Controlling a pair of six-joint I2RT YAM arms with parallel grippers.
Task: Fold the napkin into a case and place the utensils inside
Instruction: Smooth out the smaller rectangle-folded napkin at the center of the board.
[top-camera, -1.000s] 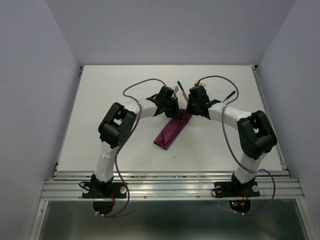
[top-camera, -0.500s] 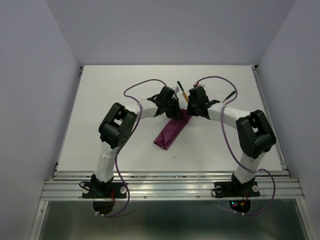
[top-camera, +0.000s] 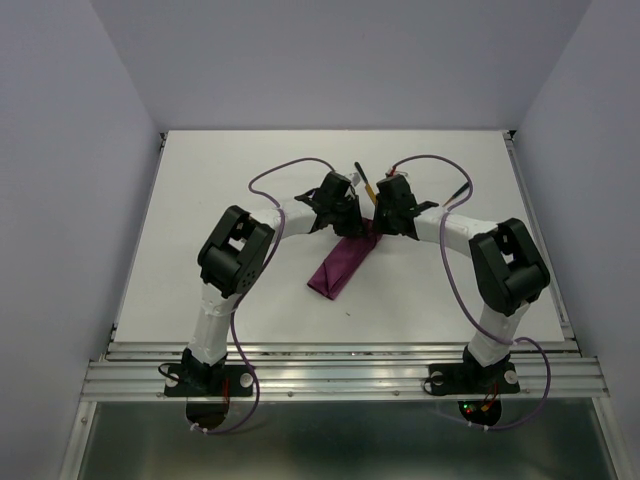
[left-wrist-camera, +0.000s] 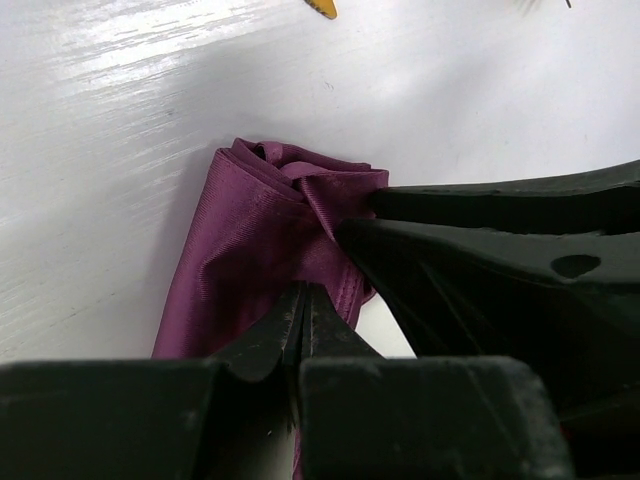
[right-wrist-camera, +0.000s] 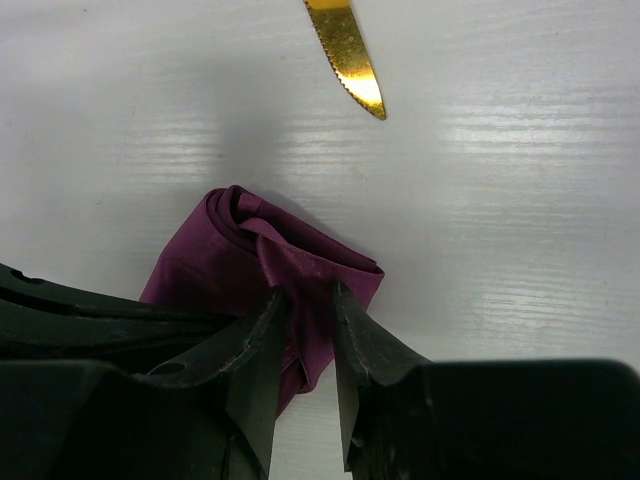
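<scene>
Magenta cloth is pinched tight in the left tool (left-wrist-camera: 300, 305), and the right tool (right-wrist-camera: 305, 335) is part open at the same far end of the case (top-camera: 338, 268), mid-worktop (top-camera: 200, 220). Folding looks done. The knife (right-wrist-camera: 347, 55) lies just beyond and the second utensil (top-camera: 458, 190) toward the right edge, neither inside yet

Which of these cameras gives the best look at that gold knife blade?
The right wrist view: the knife blade lies close at the top, its saw-toothed edge plain. The left wrist view catches only the gold tip at its top edge. The top view shows the whole knife, black handle included, but tiny.
</scene>
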